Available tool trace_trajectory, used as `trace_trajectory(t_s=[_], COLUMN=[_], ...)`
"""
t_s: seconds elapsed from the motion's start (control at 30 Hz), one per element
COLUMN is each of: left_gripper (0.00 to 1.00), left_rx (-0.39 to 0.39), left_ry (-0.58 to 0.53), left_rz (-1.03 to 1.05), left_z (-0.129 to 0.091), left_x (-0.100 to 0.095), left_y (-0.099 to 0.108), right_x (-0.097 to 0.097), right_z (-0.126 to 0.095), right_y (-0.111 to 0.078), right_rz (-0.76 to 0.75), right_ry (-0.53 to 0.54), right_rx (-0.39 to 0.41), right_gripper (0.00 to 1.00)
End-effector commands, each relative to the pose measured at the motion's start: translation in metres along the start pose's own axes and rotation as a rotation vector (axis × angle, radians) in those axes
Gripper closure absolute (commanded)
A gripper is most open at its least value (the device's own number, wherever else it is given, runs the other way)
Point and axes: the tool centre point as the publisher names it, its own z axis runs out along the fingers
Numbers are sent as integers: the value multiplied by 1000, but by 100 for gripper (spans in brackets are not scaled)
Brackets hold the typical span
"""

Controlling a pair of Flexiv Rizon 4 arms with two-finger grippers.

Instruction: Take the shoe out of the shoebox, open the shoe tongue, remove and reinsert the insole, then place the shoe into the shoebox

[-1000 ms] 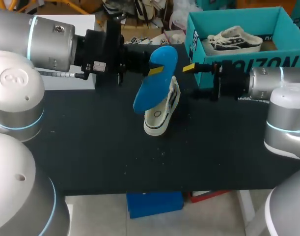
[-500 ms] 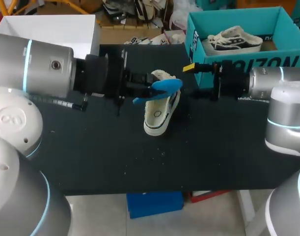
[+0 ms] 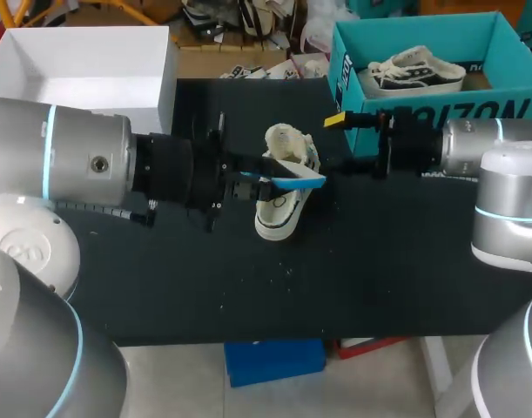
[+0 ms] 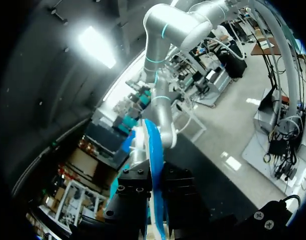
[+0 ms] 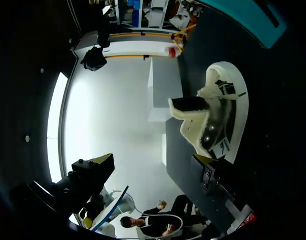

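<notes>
Left gripper (image 3: 264, 179) is clamped on the flat blue insole (image 3: 297, 180), right over the white sneaker (image 3: 278, 209) mid black table (image 3: 161, 279). Right gripper (image 3: 337, 120) sits spread apart, just beside the teal cardboard shoebox (image 3: 440, 110) front wall.

The white shoe (image 3: 281, 198) rests on the surface (image 3: 161, 279) just ahead of the left claw (image 3: 266, 181), which pinches the blue insole (image 3: 297, 179) flat over it. The open teal shoebox (image 3: 474, 106) stands beside the right claw (image 3: 335, 119).

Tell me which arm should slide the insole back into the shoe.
Left. The left end effector is shut on the blue insole, right over the shoe. The right end effector is open and empty beside the shoebox, so it would likely need a handover first.
</notes>
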Motion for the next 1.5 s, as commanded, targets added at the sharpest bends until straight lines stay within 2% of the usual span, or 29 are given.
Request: trace_trajectory(t_s=[0.03,0.53,0.6,0.67,0.87,0.9,1.07,1.17,1.2,1.5], left_gripper=[100,100,100,100,100,100,100,100,100,100], left_rx=[-39,-39,-27,-32,-51,-35,-31,-11,-4,-4], left_ry=[-108,-108,-147,-169,-244,-264,-308,-315,-296,-296], left_rz=[169,169,339,448,548,550,601,605,549,549], left_z=[-4,-4,1,7,17,20,28,34,36,36], left_x=[40,40,45,58,96,103,121,129,132,132], left_y=[-1,-1,-17,-21,-5,1,27,43,53,53], right_x=[0,0,0,0,0,0,0,0,0,0], right_z=[2,2,2,2,2,2,2,2,2,2], right_y=[0,0,0,0,0,0,0,0,0,0], right_rz=[0,0,0,0,0,0,0,0,0,0], right_ry=[-1,-1,-1,-1,-1,-1,-1,-1,-1,-1], right_rx=[-3,-3,-3,-3,-3,-3,-3,-3,-3,-3], right_gripper=[0,0,0,0,0,0,0,0,0,0])
